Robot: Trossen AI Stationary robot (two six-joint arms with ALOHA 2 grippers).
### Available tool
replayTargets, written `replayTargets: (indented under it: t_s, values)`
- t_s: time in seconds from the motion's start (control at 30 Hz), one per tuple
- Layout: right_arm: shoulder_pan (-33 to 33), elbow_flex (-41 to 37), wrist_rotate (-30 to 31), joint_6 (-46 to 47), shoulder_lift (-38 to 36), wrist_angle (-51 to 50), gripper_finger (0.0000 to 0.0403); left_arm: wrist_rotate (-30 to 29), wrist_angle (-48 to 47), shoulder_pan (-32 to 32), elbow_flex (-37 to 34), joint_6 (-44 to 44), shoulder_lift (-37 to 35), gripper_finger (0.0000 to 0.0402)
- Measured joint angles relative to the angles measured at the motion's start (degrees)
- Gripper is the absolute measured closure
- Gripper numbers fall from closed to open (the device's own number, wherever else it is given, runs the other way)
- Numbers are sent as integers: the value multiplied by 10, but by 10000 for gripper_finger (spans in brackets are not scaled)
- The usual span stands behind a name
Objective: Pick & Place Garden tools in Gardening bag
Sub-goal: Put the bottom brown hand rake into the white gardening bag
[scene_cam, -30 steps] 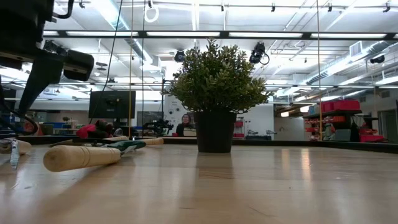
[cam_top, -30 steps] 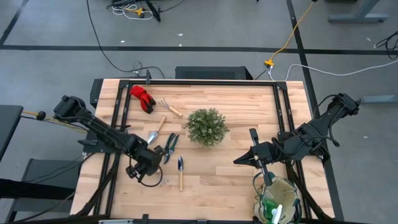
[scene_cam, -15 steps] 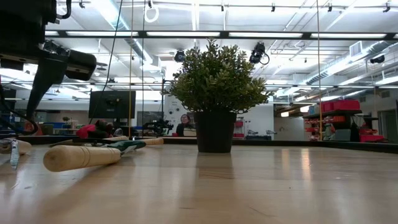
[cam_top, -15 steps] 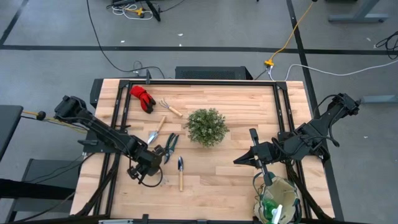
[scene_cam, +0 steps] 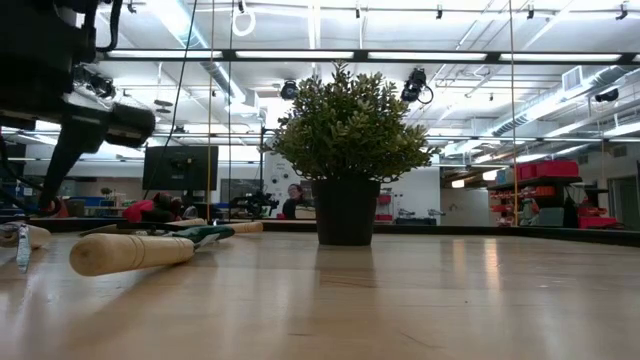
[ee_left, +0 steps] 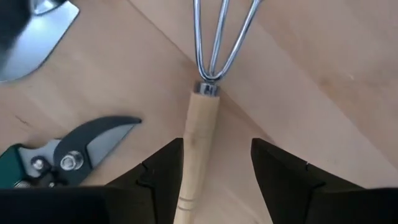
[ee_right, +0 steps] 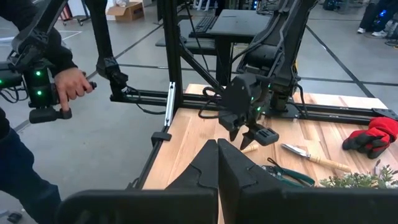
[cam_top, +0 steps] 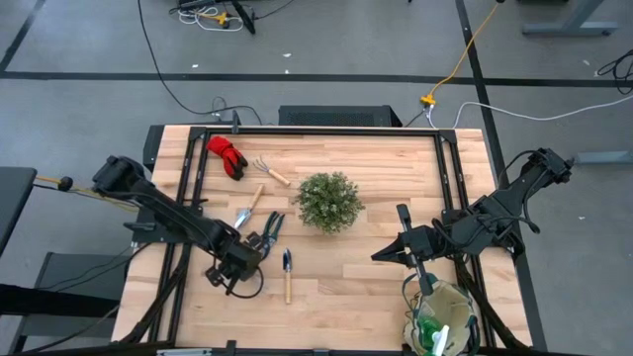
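So the tools are mostly laid out on the left half of the surface [cam_top: 376, 178]. Red gloves [cam_top: 226, 155] sit near the far left corner, with a small rake [cam_top: 268, 170] just beside them. Closer in there's a trowel [cam_top: 246, 209], then the shears [cam_top: 271, 233], then another wooden-handled tool [cam_top: 287, 273] nearest the front edge.

Left gripper [cam_top: 237, 265] is down low over that cluster, just left of the shears. Its wrist view shows the jaws spread, with a wooden handle [ee_left: 198, 155] running right between the two fingers [ee_left: 283, 180], not pinched. That handle ends in a chrome wire fork [ee_left: 219, 37], and the shears' dark blade [ee_left: 99, 140] lies off to one side.

The bag [cam_top: 441, 318] sits at the front right corner, with something green and white already inside it. Right gripper [cam_top: 384, 253] hovers just past the bag, fingers pressed together and holding nothing.

A bushy plant [cam_top: 328, 201] in a dark pot stands mid-surface, between the two arms. In the right wrist view a person's hand [ee_right: 71, 84] holds a controller beyond the left side.
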Motion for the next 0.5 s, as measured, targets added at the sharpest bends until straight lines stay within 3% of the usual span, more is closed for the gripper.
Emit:
replayTargets:
  t_s: [0.5]
  values:
    - [0,0,0,0,0,0,403,-37,4,0,0,-17,41,207]
